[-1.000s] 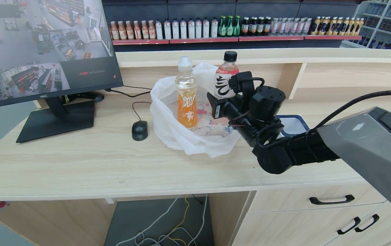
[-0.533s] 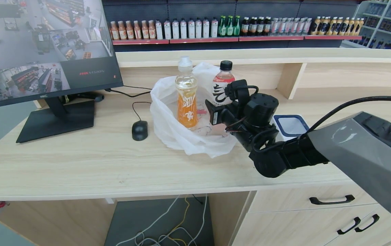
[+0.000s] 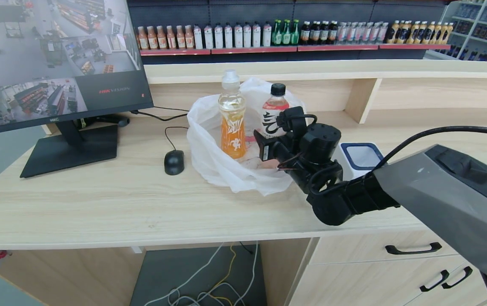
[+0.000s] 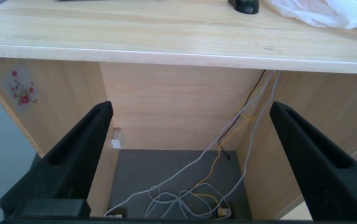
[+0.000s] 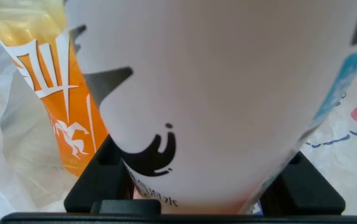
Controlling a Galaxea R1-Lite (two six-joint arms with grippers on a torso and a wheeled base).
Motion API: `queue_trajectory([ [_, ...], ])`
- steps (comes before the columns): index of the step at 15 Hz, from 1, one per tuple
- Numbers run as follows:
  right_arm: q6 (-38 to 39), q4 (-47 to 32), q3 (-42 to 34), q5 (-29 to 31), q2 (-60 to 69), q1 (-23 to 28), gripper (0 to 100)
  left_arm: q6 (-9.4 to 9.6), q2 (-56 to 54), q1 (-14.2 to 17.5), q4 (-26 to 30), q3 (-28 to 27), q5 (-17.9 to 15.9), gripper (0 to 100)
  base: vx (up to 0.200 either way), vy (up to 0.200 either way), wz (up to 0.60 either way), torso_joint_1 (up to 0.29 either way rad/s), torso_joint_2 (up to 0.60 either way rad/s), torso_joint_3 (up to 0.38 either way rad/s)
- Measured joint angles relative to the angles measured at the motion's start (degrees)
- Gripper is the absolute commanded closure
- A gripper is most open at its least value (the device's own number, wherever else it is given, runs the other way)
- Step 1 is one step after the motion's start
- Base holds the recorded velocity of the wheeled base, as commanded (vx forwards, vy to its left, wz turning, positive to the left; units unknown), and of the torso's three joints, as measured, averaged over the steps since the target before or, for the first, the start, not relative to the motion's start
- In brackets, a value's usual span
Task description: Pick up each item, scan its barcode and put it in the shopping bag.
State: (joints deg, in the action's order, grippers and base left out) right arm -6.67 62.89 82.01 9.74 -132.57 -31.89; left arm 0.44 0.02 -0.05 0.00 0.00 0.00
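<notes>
White plastic shopping bag (image 3: 209, 144), mid-frame on the pale wooden surface (image 3: 98, 204), holds an upright orange-labelled bottle (image 3: 232, 127) and a black-capped, white-labelled bottle (image 3: 274, 111) with black brushstroke lettering, clamped in the jaws of the right gripper (image 3: 271, 142); the jaws of the left gripper (image 4: 190, 155) stand apart.

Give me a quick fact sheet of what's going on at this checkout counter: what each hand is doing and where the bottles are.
right hand: shut on the black-capped bottle, holding it upright
black-capped bottle: lower part down in the mouth of the white bag; whether it rests on the bottom is hidden
orange bottle: standing upright in the white bag, beside the held one
left hand: open, empty, in front of the counter edge
scanner: on the counter, right of the bag
mouse: on the counter, left of the bag
</notes>
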Motion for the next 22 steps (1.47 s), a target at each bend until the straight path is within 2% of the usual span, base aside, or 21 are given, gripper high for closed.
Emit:
queue_trajectory([
  [14,-0.1,2.9,-0.1,0.1,-1.9,-0.6,100,-0.01,0.0,0.0,0.0,0.0,0.0,0,0.000,0.000,0.00,0.000,0.00,0.000],
  [15,-0.1,2.9,-0.1,0.1,-1.9,-0.6,0,-0.01,0.0,0.0,0.0,0.0,0.0,0,0.000,0.000,0.00,0.000,0.00,0.000],
  [22,-0.8,4.5,-1.0,0.3,-1.6,-0.5,0,0.00,0.0,0.0,0.0,0.0,0.0,0,0.000,0.000,0.00,0.000,0.00,0.000],
])
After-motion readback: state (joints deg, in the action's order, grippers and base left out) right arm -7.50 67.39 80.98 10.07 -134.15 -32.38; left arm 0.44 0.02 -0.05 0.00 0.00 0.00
